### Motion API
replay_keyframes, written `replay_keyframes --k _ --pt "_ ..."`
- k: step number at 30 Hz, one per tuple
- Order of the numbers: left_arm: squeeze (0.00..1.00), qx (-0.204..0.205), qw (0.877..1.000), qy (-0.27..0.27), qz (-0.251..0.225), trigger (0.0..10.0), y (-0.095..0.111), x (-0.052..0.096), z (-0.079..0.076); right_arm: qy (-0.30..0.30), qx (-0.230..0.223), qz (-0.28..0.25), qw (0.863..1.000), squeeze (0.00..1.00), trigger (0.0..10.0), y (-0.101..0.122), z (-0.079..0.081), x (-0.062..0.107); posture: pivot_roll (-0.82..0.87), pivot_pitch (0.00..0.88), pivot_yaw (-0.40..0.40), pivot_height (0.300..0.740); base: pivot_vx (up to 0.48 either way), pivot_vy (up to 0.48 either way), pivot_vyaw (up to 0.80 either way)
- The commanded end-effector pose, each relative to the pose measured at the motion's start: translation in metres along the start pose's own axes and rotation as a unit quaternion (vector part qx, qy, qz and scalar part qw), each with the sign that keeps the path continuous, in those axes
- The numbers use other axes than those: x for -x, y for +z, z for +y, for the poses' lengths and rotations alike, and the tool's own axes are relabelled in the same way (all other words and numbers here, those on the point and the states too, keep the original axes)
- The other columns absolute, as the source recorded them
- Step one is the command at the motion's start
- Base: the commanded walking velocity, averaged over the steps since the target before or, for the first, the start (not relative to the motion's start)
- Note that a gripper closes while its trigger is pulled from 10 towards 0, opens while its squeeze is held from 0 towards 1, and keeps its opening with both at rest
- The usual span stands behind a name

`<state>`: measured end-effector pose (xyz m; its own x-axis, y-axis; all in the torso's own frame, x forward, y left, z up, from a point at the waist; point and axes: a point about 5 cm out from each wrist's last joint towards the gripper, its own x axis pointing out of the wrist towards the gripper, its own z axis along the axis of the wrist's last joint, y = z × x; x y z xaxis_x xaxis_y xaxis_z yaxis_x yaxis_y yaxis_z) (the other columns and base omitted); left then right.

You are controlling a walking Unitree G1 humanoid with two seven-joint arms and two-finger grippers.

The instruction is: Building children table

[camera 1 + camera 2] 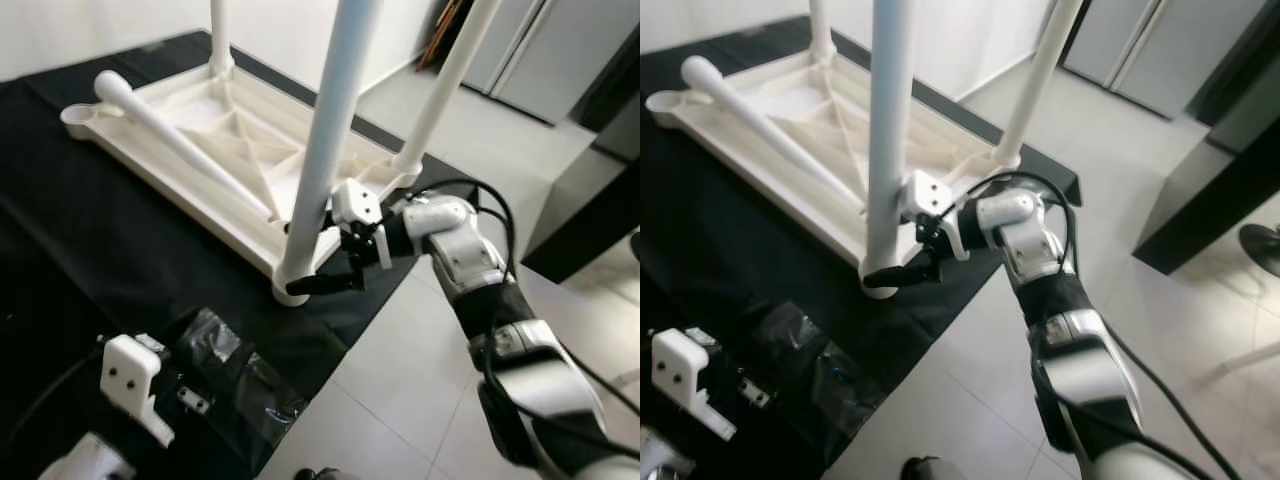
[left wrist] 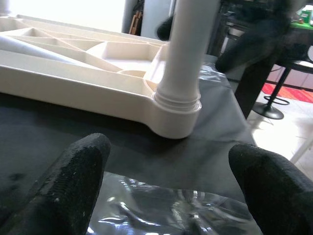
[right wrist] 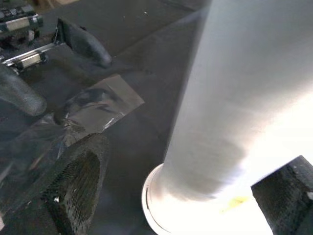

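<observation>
The white children's table (image 1: 240, 130) lies upside down on a black cloth. Three legs stand upright in its corners, and a loose leg (image 1: 180, 140) lies slantwise across its underside. My right gripper (image 1: 310, 275) is at the base of the near upright leg (image 1: 325, 150). Its fingers stand open on either side of the leg. In the right wrist view one finger (image 3: 73, 186) stands off from the leg with cloth showing between. My left gripper (image 2: 171, 161) hovers open low over the cloth, facing that same leg base (image 2: 178, 105).
A crinkled clear plastic bag (image 1: 215, 345) lies on the cloth between the grippers. The cloth's edge runs just beside the near corner, with tiled floor (image 1: 400, 380) beyond. Grey cabinets (image 1: 560, 50) and dark furniture (image 1: 590, 200) stand to the right.
</observation>
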<state>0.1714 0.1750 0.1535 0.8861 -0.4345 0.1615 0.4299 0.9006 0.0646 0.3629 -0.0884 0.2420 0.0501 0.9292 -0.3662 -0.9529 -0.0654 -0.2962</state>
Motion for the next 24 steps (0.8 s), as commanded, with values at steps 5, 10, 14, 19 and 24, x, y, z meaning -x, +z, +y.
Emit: replay_keyframes --k 5,10,14,19,24 --pt "0.0 0.0 1.0 -0.005 0.01 10.0 0.001 0.004 -0.004 0.006 0.02 -0.011 1.0 0.0 2.2 0.01 -0.009 -0.002 0.03 0.216 -0.165 0.74 0.0 0.0 0.0" --pt "0.0 -0.001 1.0 -0.005 0.015 10.0 0.001 0.005 -0.003 0.02 0.02 -0.022 0.999 0.0 0.0 0.015 -0.015 0.006 0.03 0.213 -0.161 0.74 0.0 0.0 0.0" --pt "0.0 -0.002 1.0 -0.005 0.015 10.0 0.0 0.004 -0.003 0.035 0.022 -0.018 0.999 0.0 0.0 0.01 -0.011 0.015 0.03 0.207 -0.157 0.74 0.0 0.0 0.0" --pt "0.0 -0.001 1.0 -0.006 0.015 10.0 -0.001 0.004 -0.002 0.002 0.045 -0.009 0.999 0.0 0.0 0.0 -0.004 0.024 0.01 0.195 -0.174 0.74 0.0 0.0 0.0" --pt "0.0 -0.002 1.0 -0.005 0.017 10.0 -0.001 0.005 -0.001 -0.141 -0.056 -0.069 0.986 0.0 0.0 -0.017 0.009 0.001 0.01 0.188 -0.185 0.74 0.0 0.0 0.0"
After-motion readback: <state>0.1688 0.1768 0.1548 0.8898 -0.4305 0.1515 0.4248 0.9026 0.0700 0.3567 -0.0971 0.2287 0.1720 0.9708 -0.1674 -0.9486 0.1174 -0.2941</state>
